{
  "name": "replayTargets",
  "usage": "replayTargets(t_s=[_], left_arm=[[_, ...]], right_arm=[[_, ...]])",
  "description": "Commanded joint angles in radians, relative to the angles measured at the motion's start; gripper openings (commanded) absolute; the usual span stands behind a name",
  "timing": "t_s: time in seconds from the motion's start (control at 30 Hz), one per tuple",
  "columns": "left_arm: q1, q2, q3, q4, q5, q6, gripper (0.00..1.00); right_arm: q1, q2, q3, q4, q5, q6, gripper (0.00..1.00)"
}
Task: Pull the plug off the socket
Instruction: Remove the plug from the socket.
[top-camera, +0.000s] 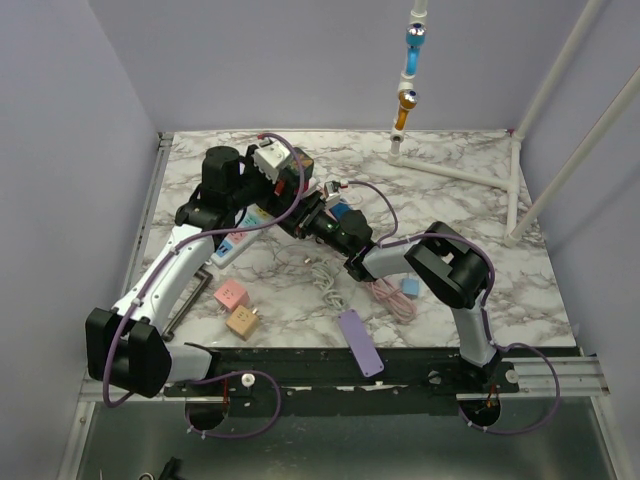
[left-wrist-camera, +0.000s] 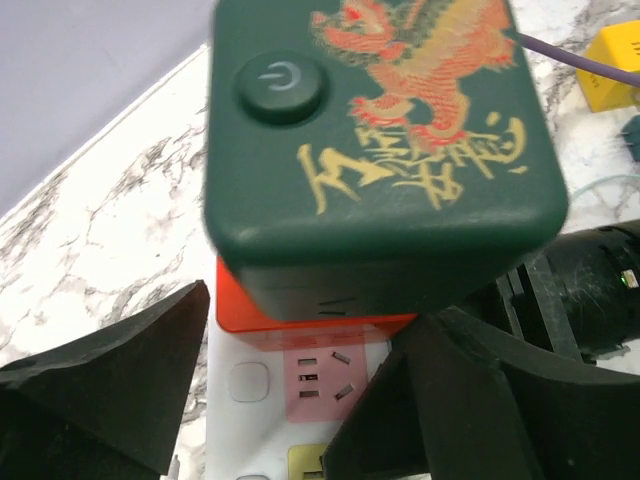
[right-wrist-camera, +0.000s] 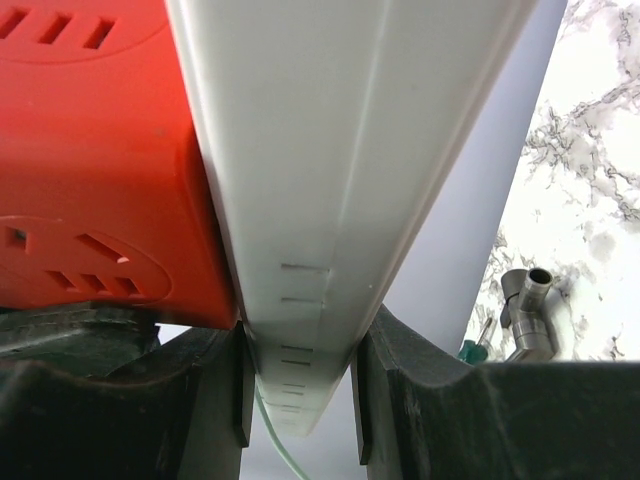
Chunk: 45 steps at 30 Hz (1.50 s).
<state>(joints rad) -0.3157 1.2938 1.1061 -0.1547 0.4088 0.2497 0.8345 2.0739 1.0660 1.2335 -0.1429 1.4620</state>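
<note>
Currently the green plug (left-wrist-camera: 380, 150), a dark block with a red-and-gold dragon print and a round power button, sits seated on top of an orange socket cube (left-wrist-camera: 310, 305). The cube stands on the white power strip (left-wrist-camera: 250, 385), just above a pink socket face. The stack is left of centre in the air above the marble table (top-camera: 470, 230), between the two wrists.

Left gripper (left-wrist-camera: 312, 315): the black fingers (left-wrist-camera: 110, 385) flank the orange cube low down, one close on each side. Whether they press on it I cannot tell, as contact is not resolvable in the left wrist view.

Right gripper (right-wrist-camera: 300, 370): jaws clenched on the power strip, seen edge-on, with both pads touching its white sides. The orange cube fills the upper left of that view, its slot openings visible.

Surroundings in the top view — a pink cube (top-camera: 231, 294) and a tan cube (top-camera: 242, 321) lie side by side near the left arm. A flat lavender bar (top-camera: 361, 342) lies at the near table edge. A coiled pink cable (top-camera: 390, 297) lies beside a small blue plug (top-camera: 409, 288), and a white cable (top-camera: 322, 275) lies loose between the arms. A yellow block (left-wrist-camera: 615, 65) shows at the right edge of the left wrist view. A white pipe frame (top-camera: 460, 170) stands at the far right, with a blue-and-orange piece (top-camera: 408, 75) hanging above it.
</note>
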Motion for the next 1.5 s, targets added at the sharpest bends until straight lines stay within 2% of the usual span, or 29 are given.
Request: replayTargets(t_s=[0.0, 0.1, 0.27, 0.3, 0.33, 0.4, 0.43, 0.77, 1.07, 1.27, 1.47], left_arm=[[0.038, -0.011, -0.017, -0.03, 0.099, 0.005, 0.73], [0.038, -0.015, -0.023, -0.032, 0.133, 0.018, 0.56], [0.038, -0.002, -0.011, -0.011, 0.144, -0.019, 0.51], [0.038, 0.003, -0.003, -0.01, 0.145, -0.032, 0.47], [0.039, 0.01, 0.005, -0.009, 0.149, -0.042, 0.4], [0.037, 0.021, 0.019, -0.01, 0.149, -0.065, 0.11], [0.035, 0.025, 0.025, -0.011, 0.145, -0.073, 0.0], [0.008, 0.004, 0.153, -0.046, 0.156, -0.152, 0.0], [-0.08, -0.073, 0.114, -0.097, 0.15, -0.055, 0.0], [-0.08, -0.083, 0.153, -0.106, 0.099, -0.019, 0.0], [-0.08, -0.109, 0.205, -0.114, 0.144, -0.049, 0.0]], right_arm=[[-0.003, -0.121, 0.038, 0.284, 0.018, -0.045, 0.01], [-0.003, -0.121, 0.044, 0.285, 0.017, -0.039, 0.01], [-0.003, -0.111, 0.059, 0.289, 0.001, -0.034, 0.01], [-0.003, -0.108, 0.06, 0.289, 0.0, -0.033, 0.01], [-0.003, -0.106, 0.06, 0.287, 0.001, -0.031, 0.01], [-0.003, -0.103, 0.058, 0.287, 0.005, -0.03, 0.01], [-0.003, -0.102, 0.057, 0.284, 0.005, -0.031, 0.01], [-0.01, -0.067, 0.005, 0.172, 0.063, 0.0, 0.01], [-0.012, -0.13, -0.036, -0.134, 0.177, -0.078, 0.01], [-0.012, -0.116, -0.073, -0.19, 0.224, -0.085, 0.01], [-0.03, -0.035, -0.092, -0.148, 0.212, -0.017, 0.01]])
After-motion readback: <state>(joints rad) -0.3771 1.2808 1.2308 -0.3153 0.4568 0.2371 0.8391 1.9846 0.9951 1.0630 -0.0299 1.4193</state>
